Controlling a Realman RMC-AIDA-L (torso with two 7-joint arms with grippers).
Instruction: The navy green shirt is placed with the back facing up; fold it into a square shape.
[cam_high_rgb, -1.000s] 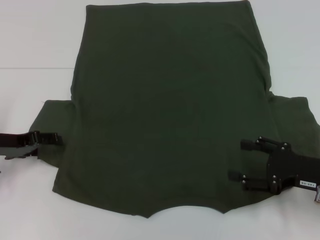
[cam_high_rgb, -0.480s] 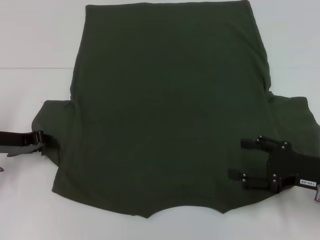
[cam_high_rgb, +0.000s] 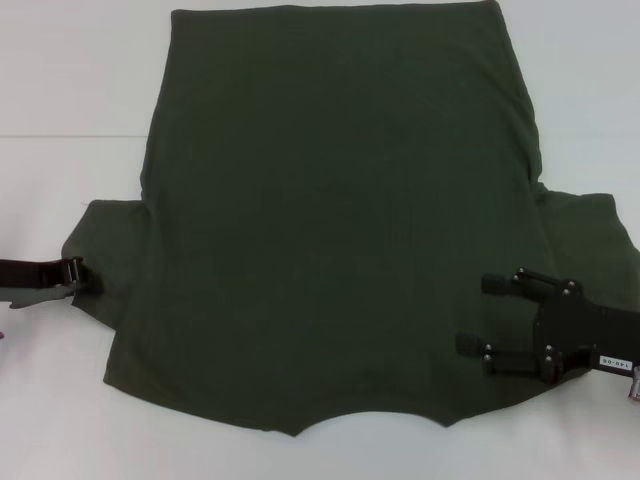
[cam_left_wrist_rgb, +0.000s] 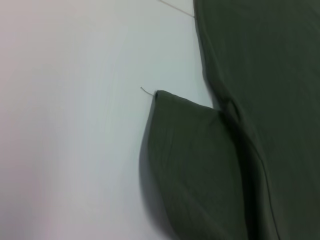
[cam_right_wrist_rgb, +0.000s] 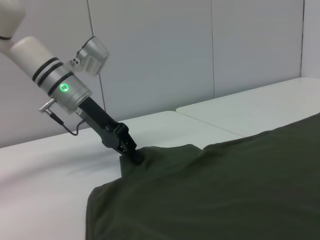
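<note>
The white table (cam_high_rgb: 70, 80) fills the head view, and nearly all of its middle is covered by the navy green shirt (cam_high_rgb: 335, 220), spread flat with its plain back up, the hem at the far edge and the curved neckline nearest the robot. Both short sleeves stick out sideways near the robot's end, one on each side. In the left wrist view the shirt (cam_left_wrist_rgb: 250, 125) shows its left sleeve as a flap lying on the table (cam_left_wrist_rgb: 65, 125), with a loose thread at its corner. In the right wrist view the cloth (cam_right_wrist_rgb: 225, 190) lies low across the table (cam_right_wrist_rgb: 45, 170), and its far sleeve edge is drawn up into a small peak. The right gripper (cam_high_rgb: 475, 315) hovers above the right side of the shirt beside the right sleeve, its two dark fingers spread apart over the cloth, holding nothing. The left gripper (cam_high_rgb: 90, 283) sits at the outer edge of the left sleeve, clenched on that edge; the right wrist view shows the same gripper (cam_right_wrist_rgb: 136, 156) pinching the sleeve's peak, tilted down from its grey arm.
</note>
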